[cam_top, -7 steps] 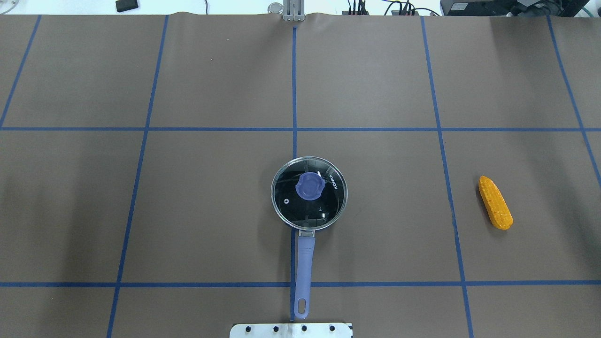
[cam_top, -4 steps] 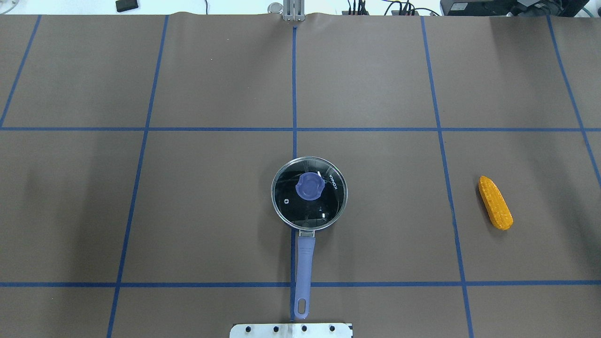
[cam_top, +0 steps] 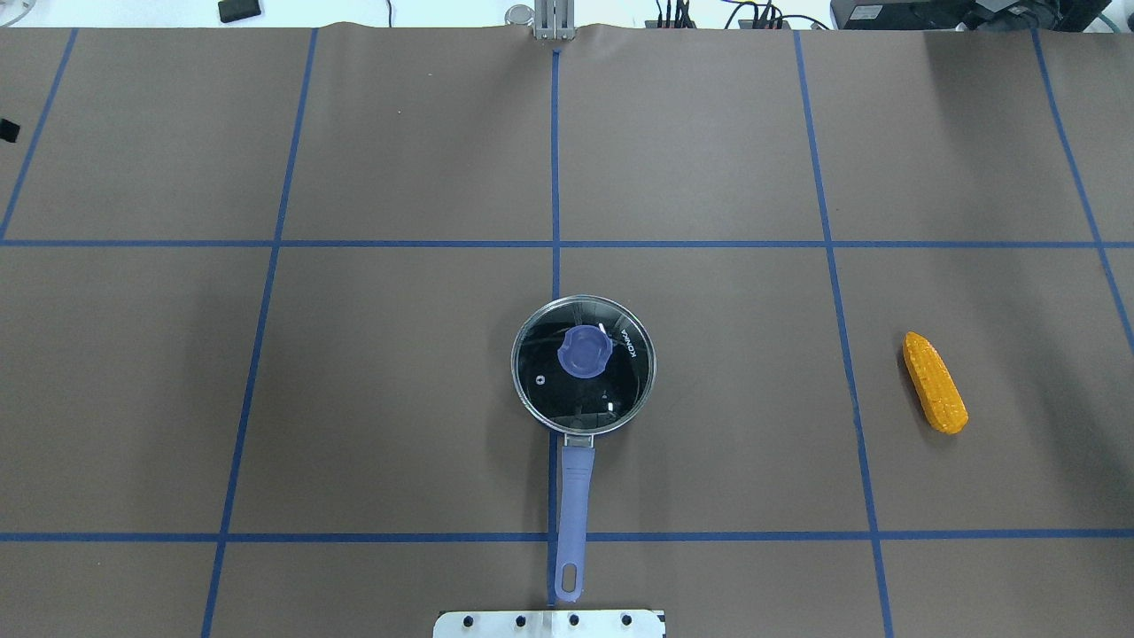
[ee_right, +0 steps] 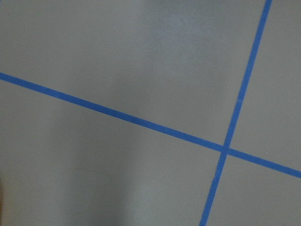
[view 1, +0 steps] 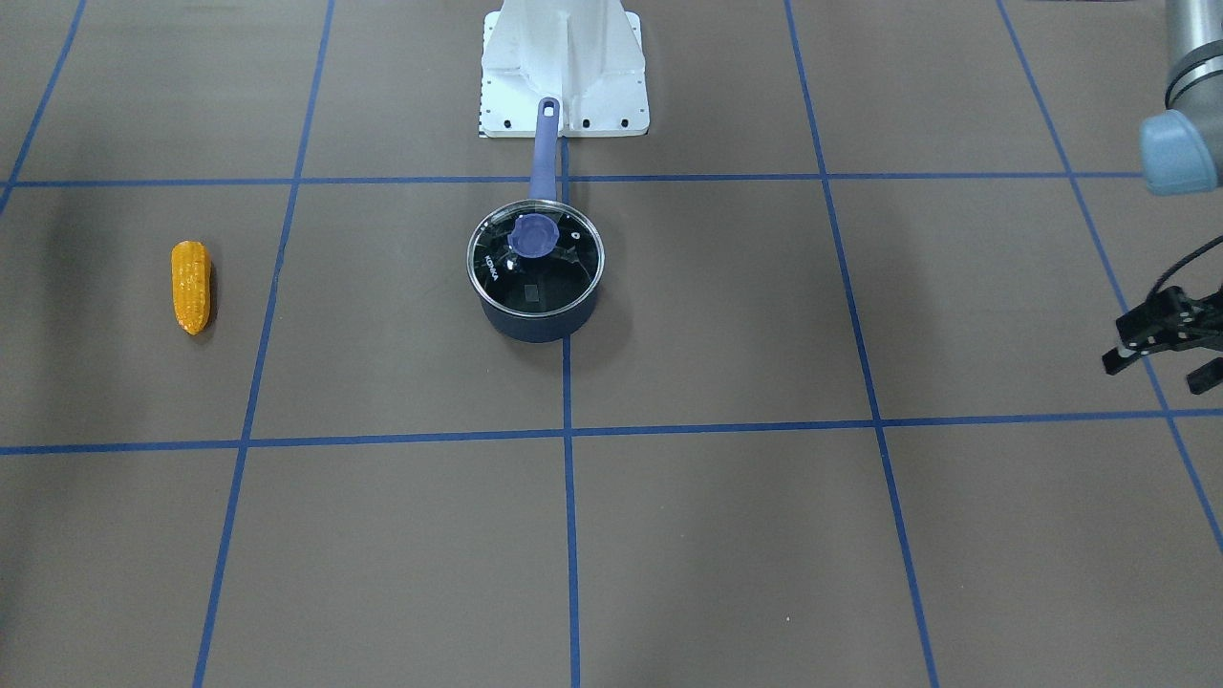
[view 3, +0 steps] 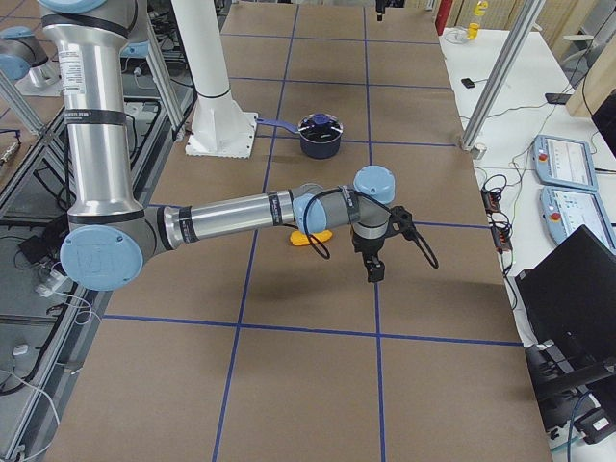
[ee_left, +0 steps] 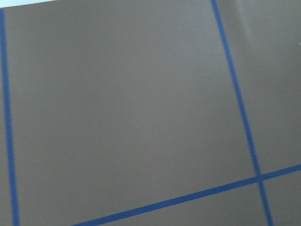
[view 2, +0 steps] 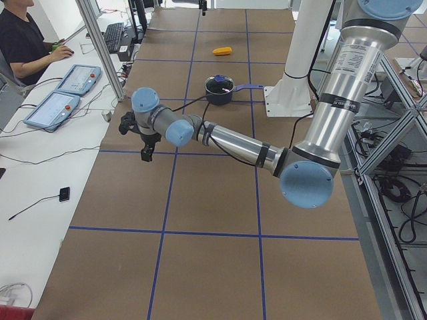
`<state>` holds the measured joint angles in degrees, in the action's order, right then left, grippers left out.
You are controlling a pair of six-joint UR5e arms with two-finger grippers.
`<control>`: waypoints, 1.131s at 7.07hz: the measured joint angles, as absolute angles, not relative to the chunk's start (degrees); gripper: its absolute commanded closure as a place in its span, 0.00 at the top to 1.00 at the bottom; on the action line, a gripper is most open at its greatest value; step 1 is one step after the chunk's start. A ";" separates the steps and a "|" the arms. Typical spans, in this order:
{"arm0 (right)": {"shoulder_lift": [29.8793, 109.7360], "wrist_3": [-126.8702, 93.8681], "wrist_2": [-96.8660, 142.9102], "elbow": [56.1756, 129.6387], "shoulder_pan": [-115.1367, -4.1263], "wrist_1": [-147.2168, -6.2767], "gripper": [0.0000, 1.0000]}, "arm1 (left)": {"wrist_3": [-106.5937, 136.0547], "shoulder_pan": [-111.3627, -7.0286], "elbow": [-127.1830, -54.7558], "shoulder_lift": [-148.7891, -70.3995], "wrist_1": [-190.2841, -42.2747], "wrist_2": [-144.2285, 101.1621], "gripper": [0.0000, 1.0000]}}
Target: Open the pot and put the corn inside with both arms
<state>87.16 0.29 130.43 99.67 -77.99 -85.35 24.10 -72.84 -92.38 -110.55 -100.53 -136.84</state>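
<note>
Left hand: fingers spread, newly at overhead view's edge, well apart from pot.
Right hand: fingers spread.
Corn: unmoved.

Blue tape lines grid the brown table; a black-shirted operator sits by two pendants.

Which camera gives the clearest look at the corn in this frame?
The overhead view: the corn lies whole, large, unobstructed. Front-facing shows it whole but smaller; left side view, tiny and far; right side view, half hidden behind the right arm. Wrist cameras show only table.
</note>
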 measured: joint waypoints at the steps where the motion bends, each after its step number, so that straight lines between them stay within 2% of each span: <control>1: 86.99 -0.46 130.53 100.41 -77.62 -85.34 1.00 | 28.23 -69.46 -94.96 -114.69 -95.32 -136.19 0.99; 3: 87.13 -7.29 130.68 102.04 -75.35 -83.68 1.00 | 35.90 -61.33 -97.82 -123.83 -85.92 -130.98 0.98; 5: 87.41 -11.84 130.60 102.78 -72.27 -80.68 0.91 | 42.75 -53.56 -97.98 -131.27 -82.34 -126.97 0.99; 8: 88.45 -17.40 130.50 103.66 -65.39 -80.01 0.96 | 51.37 -41.67 -97.04 -142.58 -75.17 -119.46 1.00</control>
<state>88.45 -17.40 130.50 103.66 -65.39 -80.01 51.37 -41.67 -97.04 -142.58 -75.17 -119.46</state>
